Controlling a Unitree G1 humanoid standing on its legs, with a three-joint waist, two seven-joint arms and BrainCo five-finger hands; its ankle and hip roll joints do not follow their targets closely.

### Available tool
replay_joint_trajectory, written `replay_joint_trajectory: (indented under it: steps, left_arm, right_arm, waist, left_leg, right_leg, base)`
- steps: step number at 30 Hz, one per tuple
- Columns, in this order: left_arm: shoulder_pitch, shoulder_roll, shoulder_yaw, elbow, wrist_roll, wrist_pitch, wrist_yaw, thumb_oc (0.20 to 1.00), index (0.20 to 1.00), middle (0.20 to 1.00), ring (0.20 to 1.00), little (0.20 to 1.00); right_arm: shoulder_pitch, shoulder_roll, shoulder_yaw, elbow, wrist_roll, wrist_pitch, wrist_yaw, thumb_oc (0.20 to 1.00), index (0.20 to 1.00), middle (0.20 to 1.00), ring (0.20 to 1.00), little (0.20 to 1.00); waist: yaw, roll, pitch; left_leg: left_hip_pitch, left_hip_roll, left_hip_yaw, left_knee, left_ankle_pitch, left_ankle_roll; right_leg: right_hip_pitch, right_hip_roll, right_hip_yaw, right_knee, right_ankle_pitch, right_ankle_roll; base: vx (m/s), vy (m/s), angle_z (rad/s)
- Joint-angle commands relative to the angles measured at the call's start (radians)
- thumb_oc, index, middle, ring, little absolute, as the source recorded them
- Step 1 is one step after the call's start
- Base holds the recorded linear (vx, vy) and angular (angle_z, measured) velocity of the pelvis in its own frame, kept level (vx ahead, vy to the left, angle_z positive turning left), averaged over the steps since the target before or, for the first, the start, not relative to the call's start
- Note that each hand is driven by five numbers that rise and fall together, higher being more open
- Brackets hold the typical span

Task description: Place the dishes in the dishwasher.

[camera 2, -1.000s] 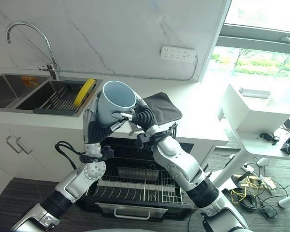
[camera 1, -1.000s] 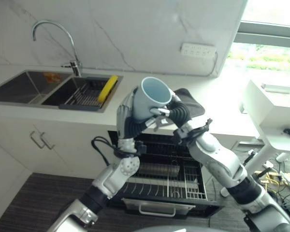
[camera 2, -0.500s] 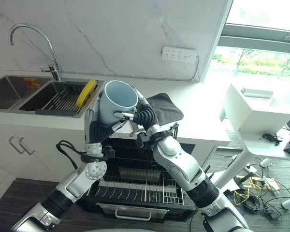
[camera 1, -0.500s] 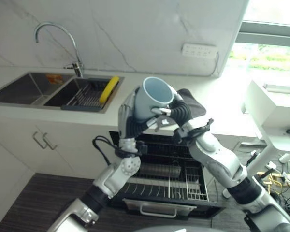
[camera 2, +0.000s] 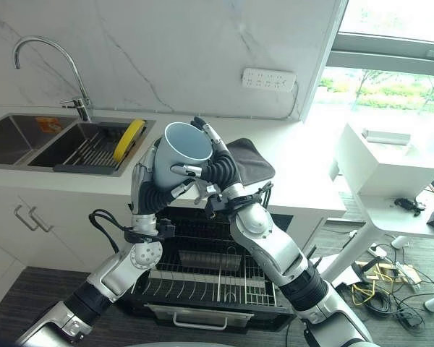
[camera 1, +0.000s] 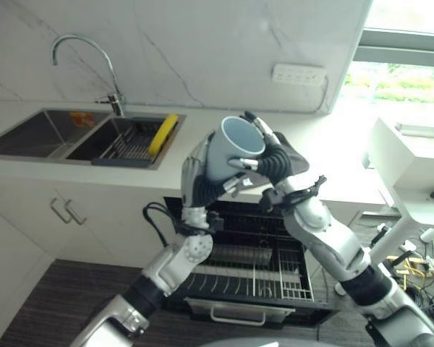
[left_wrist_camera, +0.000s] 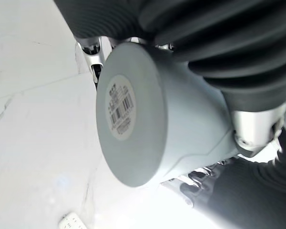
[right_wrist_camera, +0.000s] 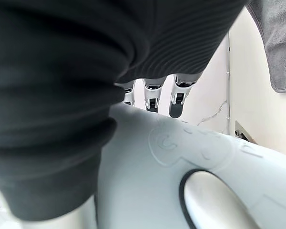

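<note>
A pale blue-grey mug hangs tilted in the air above the open dishwasher, its mouth facing up and to the right. My left hand is shut on its left side and base, and the left wrist view shows the mug's bottom with a sticker. My right hand lies against the mug's right side. Its fingers stick out straight past the rim, with the thumb resting on the near wall. The pulled-out lower wire rack of the dishwasher is below both arms.
A yellow plate stands in the dark drying rack in the double sink under the tap. A grey cloth lies on the white counter behind my hands. A white table stands at the right.
My right hand's fingers now show past the mug's rim. The mug has tipped and shifted slightly to the right, still in my left hand.
</note>
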Motion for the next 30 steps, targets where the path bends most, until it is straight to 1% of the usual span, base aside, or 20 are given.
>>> replay_joint_trajectory:
  steps: [1,6,10,13,22,30]
  left_arm:
    - [-0.116,0.011,-0.113,0.045,0.059,-0.074,-0.022,0.200,0.200,0.200,0.200,0.200]
    - [-0.125,0.012,-0.114,0.037,0.053,-0.076,-0.014,0.200,0.200,0.200,0.200,0.200]
    - [-0.126,0.010,-0.109,0.034,0.045,-0.090,-0.001,0.200,0.200,0.200,0.200,0.200]
    - [-0.122,0.011,-0.105,0.022,0.071,-0.109,0.016,0.200,0.200,0.200,0.200,0.200]
    - [-0.134,0.014,-0.111,0.014,0.095,-0.107,0.024,0.200,0.200,0.200,0.200,0.200]
    - [-0.139,0.011,-0.117,0.014,0.108,-0.106,0.028,0.200,0.200,0.200,0.200,0.200]
  right_arm:
    - [-0.184,0.060,-0.035,-0.049,-0.024,-0.063,0.004,1.000,1.000,1.000,1.000,1.000]
    - [-0.183,0.064,-0.020,-0.043,-0.004,-0.048,0.015,1.000,1.000,1.000,1.000,1.000]
    - [-0.178,0.071,-0.009,-0.030,0.103,-0.037,0.032,1.000,1.000,1.000,1.000,1.000]
    - [-0.158,0.079,0.001,-0.012,0.161,-0.045,0.040,1.000,1.000,1.000,1.000,1.000]
    - [-0.146,0.086,0.008,0.004,0.178,-0.047,0.072,1.000,1.000,1.000,1.000,1.000]
    - [-0.146,0.090,0.009,0.003,0.184,-0.049,0.074,1.000,1.000,1.000,1.000,1.000]
  waist:
    - [0.017,-0.044,0.028]
    - [0.018,-0.046,0.028]
    - [0.019,-0.048,0.029]
    - [0.019,-0.052,0.029]
    - [0.015,-0.054,0.029]
    - [0.015,-0.056,0.029]
  left_leg:
    - [0.043,-0.015,0.016,0.012,-0.095,0.020]
    - [0.043,-0.015,0.015,0.012,-0.094,0.019]
    - [0.044,-0.014,0.016,0.012,-0.094,0.018]
    - [0.044,-0.014,0.016,0.012,-0.094,0.018]
    - [0.044,-0.014,0.018,0.012,-0.093,0.020]
    - [0.044,-0.015,0.018,0.012,-0.094,0.021]
  right_leg:
    - [0.049,-0.059,0.000,0.001,-0.054,0.065]
    - [0.050,-0.059,0.001,0.001,-0.053,0.066]
    - [0.051,-0.059,-0.001,0.001,-0.053,0.065]
    - [0.050,-0.059,-0.003,0.001,-0.051,0.066]
    - [0.048,-0.060,0.000,0.001,-0.049,0.067]
    - [0.048,-0.060,0.000,0.001,-0.047,0.068]
  base:
    - [0.00,0.000,0.00]
    - [0.00,0.000,0.00]
    - [0.00,0.000,0.00]
    - [0.00,0.000,0.00]
    - [0.00,0.000,0.00]
    - [0.00,0.000,0.00]
